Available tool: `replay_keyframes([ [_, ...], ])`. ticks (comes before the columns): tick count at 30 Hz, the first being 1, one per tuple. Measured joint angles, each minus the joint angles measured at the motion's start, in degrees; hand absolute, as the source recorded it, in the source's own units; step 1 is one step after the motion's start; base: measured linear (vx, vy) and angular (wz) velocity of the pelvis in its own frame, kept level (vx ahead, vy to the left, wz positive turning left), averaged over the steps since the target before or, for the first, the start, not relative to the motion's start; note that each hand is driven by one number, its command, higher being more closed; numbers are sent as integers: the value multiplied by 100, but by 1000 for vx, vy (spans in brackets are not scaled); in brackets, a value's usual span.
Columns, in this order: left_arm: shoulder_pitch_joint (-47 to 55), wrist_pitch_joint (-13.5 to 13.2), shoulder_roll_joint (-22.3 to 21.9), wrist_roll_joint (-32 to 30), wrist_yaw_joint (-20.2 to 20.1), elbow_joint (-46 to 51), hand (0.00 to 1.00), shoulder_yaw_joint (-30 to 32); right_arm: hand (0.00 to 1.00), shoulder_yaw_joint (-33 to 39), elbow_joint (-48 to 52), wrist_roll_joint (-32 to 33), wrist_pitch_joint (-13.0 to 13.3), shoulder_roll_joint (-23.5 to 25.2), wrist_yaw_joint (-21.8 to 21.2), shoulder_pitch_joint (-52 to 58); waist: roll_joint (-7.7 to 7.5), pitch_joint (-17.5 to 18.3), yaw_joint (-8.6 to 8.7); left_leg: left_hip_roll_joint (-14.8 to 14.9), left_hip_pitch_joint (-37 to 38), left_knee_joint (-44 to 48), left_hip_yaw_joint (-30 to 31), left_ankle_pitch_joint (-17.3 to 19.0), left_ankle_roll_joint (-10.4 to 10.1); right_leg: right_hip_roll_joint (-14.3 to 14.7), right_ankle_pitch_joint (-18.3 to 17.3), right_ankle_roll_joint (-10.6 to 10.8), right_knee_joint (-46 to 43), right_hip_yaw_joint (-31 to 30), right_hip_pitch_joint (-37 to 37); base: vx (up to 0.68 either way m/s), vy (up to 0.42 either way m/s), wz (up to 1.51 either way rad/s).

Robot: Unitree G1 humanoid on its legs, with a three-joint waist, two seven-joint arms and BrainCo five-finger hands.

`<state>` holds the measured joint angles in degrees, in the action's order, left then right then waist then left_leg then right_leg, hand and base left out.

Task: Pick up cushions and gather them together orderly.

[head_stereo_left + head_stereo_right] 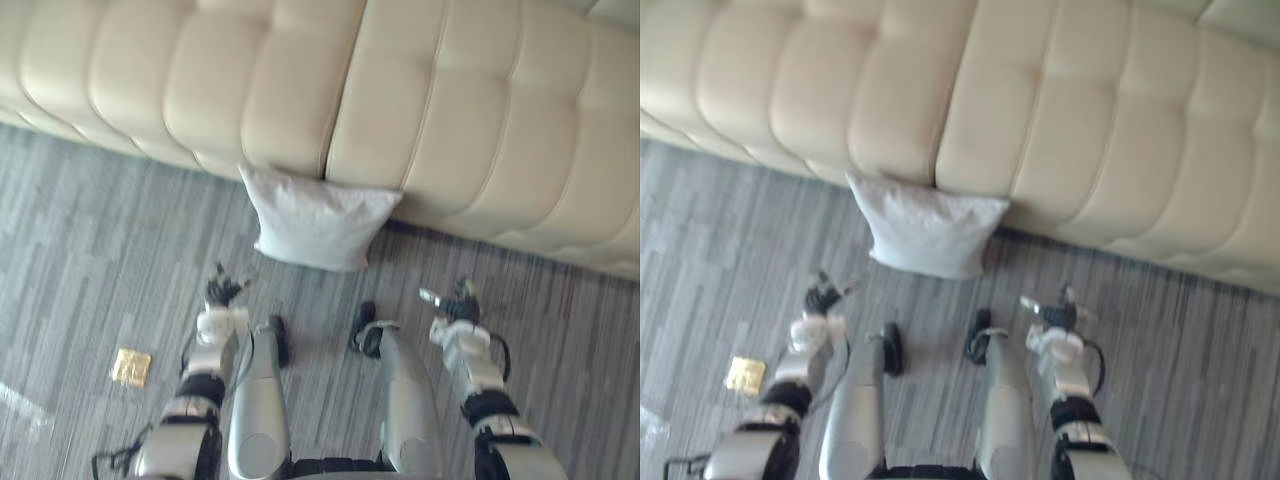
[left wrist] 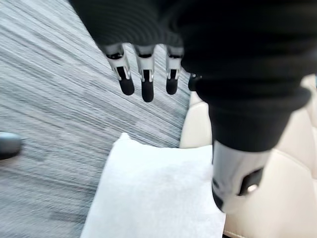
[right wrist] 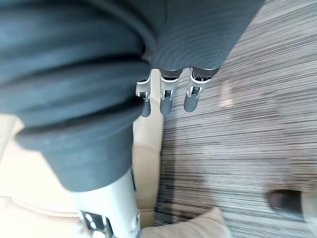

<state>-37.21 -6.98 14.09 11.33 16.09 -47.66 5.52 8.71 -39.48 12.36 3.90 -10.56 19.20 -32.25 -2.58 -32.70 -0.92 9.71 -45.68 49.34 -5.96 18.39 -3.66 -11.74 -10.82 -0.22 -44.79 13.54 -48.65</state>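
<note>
While the white cushion (image 1: 315,228) leans against the sofa (image 1: 450,110) at centre frame, left hand (image 1: 222,294) and right hand (image 1: 457,304) hang open and empty below it, where a one-sided grab could let it flop

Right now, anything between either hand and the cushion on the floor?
Nothing visible. The white cushion rests against the sofa front; the left hand and right hand, both open, face it across bare carpet.

Open carpet (image 1: 100,250) before cushion (image 1: 315,228); sofa (image 1: 300,80) backs it; gold scrap (image 1: 131,366) leftward.
</note>
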Motion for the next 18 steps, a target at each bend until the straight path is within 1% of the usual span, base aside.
replay_keyframes([
  [2,-513,2,85,-10,3,-39,0,-24,0,-116,-17,125,-1,-98,72,-559,-4,-19,56,-14,-594,292,43,-16,-26,-79,20,-116,-325,-15,-592,-56,0,12],
  [3,-784,2,88,-11,1,-76,0,-70,0,-119,-56,147,0,-135,106,-879,-3,-21,56,-21,-899,440,54,-15,-24,-116,-2,-160,-499,-29,-899,-25,-10,11],
  [6,-1432,9,78,-14,-3,-309,0,-379,0,-335,-274,363,3,-181,160,-1717,5,-25,66,-26,-1518,690,141,-15,-24,-149,-7,-169,-710,-15,-1481,-5,-14,4],
  [9,-1757,8,80,-52,-1,-385,0,-527,0,-431,-317,406,17,-223,186,-2163,6,-25,69,-45,-1851,717,171,-46,-9,-158,19,-204,-725,0,-1790,-46,-7,6],
  [11,-1967,9,90,-55,7,-400,0,-543,0,-454,-510,453,26,-271,198,-2469,7,-25,59,-51,-2127,706,172,-117,2,-170,49,-184,-698,10,-2051,-78,-6,4],
  [12,-2120,9,99,-52,44,-409,0,-545,0,-453,-617,499,29,-307,202,-2666,8,-25,54,-54,-2322,695,171,-158,11,-174,79,-143,-682,10,-2243,-79,8,2],
  [15,-2503,18,117,-52,230,-514,0,-542,0,-441,-927,580,13,-306,215,-3211,16,-34,69,-39,-2775,694,182,-238,12,-173,205,-222,-618,43,-2651,-76,27,-2],
  [16,-2551,18,106,-52,273,-516,0,-540,0,-441,-932,584,13,-304,218,-3264,16,-34,74,-41,-2835,701,183,-242,12,-175,244,-281,-624,42,-2709,-54,42,-2],
  [18,-2678,21,87,-117,419,-548,0,-533,0,-440,-1005,620,22,-292,264,-3430,16,-34,86,-41,-2939,735,191,-243,11,-175,251,-294,-669,39,-2795,-12,18,1],
])
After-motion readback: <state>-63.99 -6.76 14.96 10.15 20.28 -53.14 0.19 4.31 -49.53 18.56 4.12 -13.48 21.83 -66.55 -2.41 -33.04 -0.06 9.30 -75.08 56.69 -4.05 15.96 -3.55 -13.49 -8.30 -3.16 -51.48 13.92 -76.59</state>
